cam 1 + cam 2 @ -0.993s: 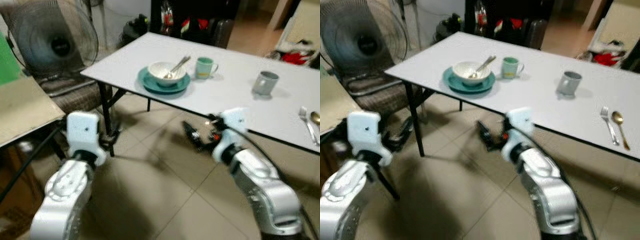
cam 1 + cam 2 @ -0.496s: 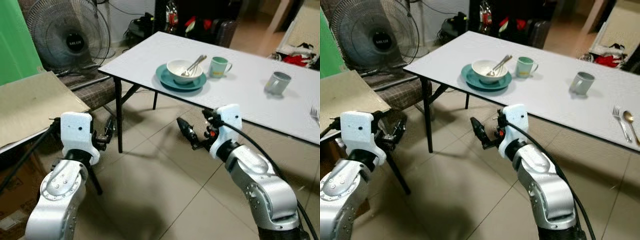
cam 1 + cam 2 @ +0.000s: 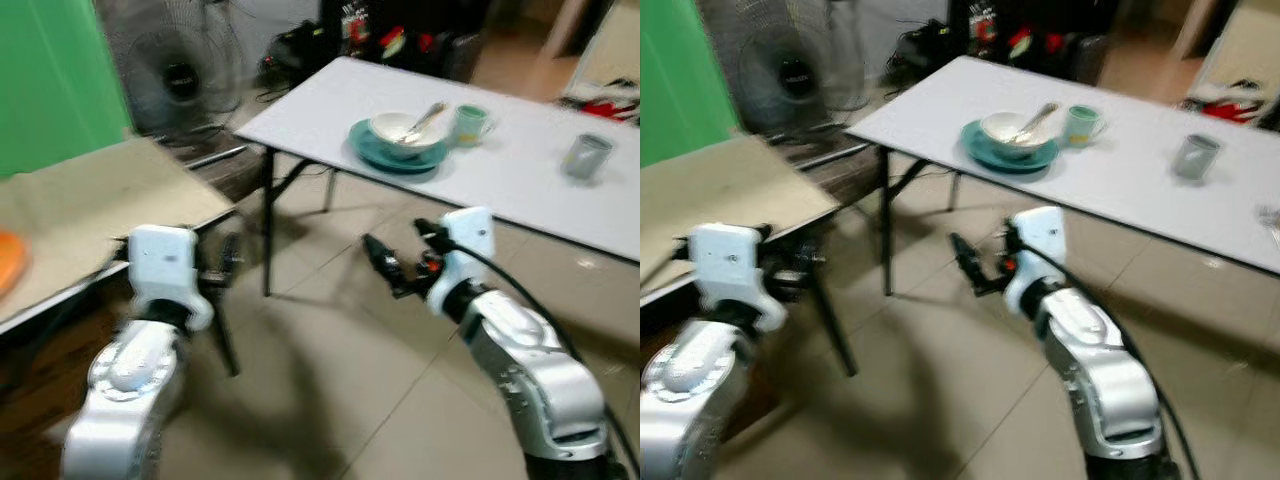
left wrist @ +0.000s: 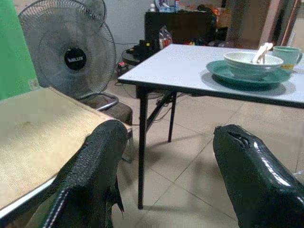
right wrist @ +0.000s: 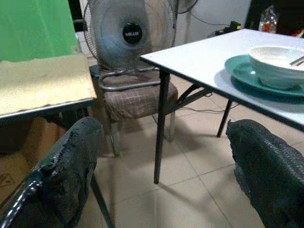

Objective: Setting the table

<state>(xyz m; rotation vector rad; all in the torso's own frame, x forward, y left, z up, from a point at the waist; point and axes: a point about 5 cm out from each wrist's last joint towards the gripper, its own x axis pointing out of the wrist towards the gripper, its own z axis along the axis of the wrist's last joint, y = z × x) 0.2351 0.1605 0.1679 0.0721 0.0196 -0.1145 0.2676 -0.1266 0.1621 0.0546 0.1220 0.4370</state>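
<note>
While both arms hang over the floor | left gripper (image 4: 161, 166) fingers spread, empty | right gripper (image 5: 161, 171) fingers spread, empty | bowl (image 3: 403, 129) on white desk (image 3: 520, 170)

Fan (image 4: 70, 56): stood on plaid chair (image 5: 137, 97).
Backdrop (image 3: 55, 80): green, behind tan board (image 3: 725, 185).
Orange item (image 3: 8, 262): lay on board's edge.

bowl (image 3: 405, 128) on plate (image 3: 398, 155), seemingly mug (image 3: 469, 122) just right.

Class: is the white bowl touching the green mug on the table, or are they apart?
Apart. In the right eye view the bowl sits on its teal plate, and bare white table shows between it and the mug.
</note>
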